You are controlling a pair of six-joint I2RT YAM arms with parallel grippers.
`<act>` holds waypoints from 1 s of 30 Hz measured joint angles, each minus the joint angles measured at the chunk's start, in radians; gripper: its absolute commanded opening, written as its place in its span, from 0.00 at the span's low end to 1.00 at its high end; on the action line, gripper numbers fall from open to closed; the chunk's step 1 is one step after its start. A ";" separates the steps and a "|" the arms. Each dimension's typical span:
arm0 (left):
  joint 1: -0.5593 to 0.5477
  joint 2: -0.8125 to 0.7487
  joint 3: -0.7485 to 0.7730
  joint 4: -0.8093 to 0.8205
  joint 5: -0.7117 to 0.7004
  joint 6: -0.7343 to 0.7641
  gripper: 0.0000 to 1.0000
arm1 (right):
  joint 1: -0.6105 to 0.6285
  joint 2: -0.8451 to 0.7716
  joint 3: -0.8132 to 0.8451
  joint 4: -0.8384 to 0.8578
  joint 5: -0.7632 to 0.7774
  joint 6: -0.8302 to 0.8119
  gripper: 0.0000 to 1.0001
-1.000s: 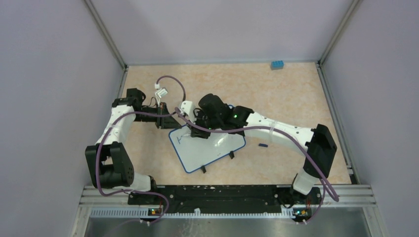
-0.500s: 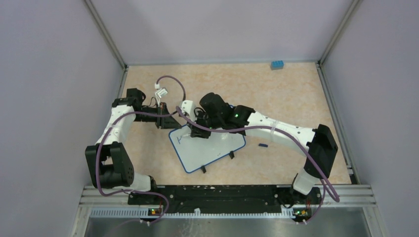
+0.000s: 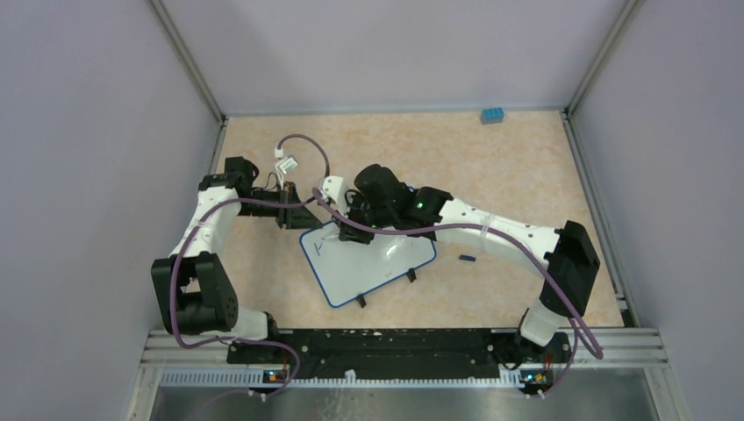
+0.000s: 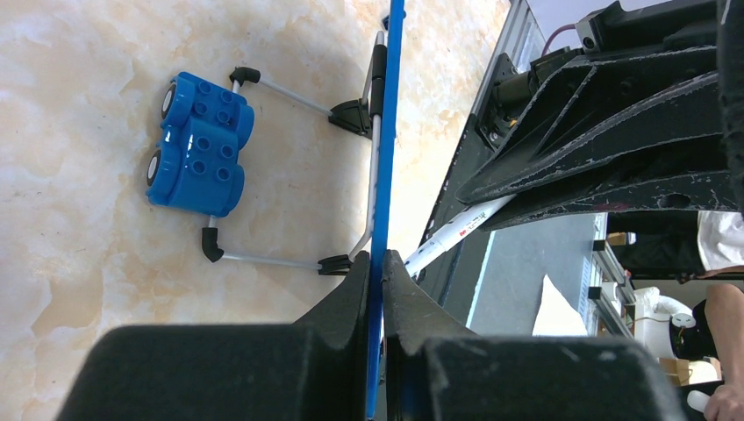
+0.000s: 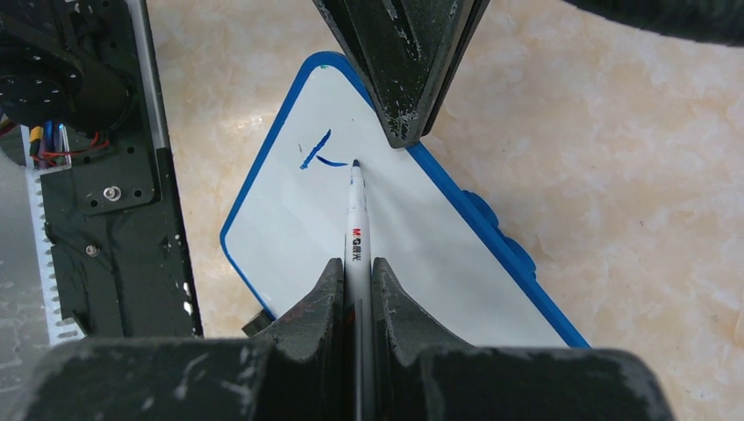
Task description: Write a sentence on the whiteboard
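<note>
While right gripper point(image 3: 349, 233) hides whiteboard point(image 3: 377, 267) top, 2 blue strokes point(image 5: 316, 151), unreadable

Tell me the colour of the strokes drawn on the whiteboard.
Blue: the marker strokes on the whiteboard show best in the right wrist view.

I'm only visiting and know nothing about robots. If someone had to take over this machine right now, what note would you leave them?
The left gripper has its jaws shut on the blue rim of the whiteboard, steadying it by one edge.
The right gripper has its jaws shut on the marker, with the tip down at the board just beside the writing.
Done: only a couple of blue strokes near one corner, the start of a first letter.
Left: nearly the whole sentence. Keep the board clamped while writing.
</note>
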 measured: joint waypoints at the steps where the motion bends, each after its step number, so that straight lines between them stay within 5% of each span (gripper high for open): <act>1: 0.000 0.000 0.000 0.000 0.000 0.000 0.00 | 0.000 0.000 0.000 0.002 0.000 0.000 0.00; 30: 0.000 -0.002 -0.005 0.008 0.000 -0.008 0.00 | 0.019 -0.003 -0.074 0.002 -0.038 -0.008 0.00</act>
